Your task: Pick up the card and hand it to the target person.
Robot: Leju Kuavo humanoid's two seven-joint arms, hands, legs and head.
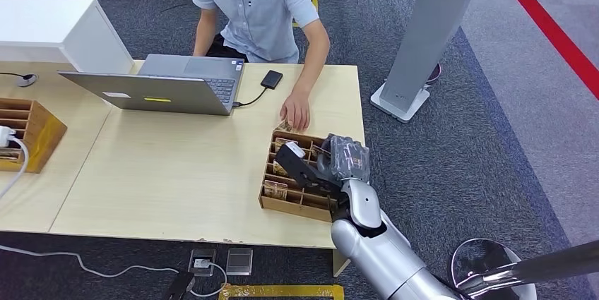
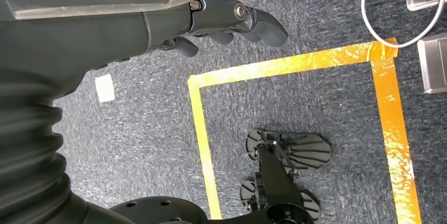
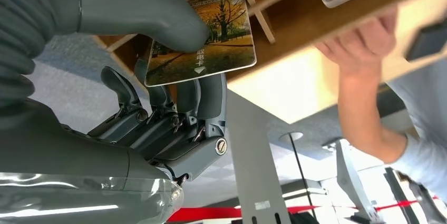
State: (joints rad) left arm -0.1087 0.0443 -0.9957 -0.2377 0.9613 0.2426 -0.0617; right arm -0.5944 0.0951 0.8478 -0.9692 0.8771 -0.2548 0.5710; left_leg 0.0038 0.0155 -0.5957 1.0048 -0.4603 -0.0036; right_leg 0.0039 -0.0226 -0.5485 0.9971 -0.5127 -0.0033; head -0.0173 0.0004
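One card (image 3: 203,37) sits pinched between the right hand's (image 3: 158,113) thumb and fingers (image 3: 211,97).

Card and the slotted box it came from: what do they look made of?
Card: looks like glossy plastic or laminated stock, with a printed autumn-tree photo, a clean thin edge and rounded corners; it stays flat in the right hand. Which of the two, I can't tell.
Box: looks like thin unpainted wood or plywood, with a matte brown grain and slotted dividers.
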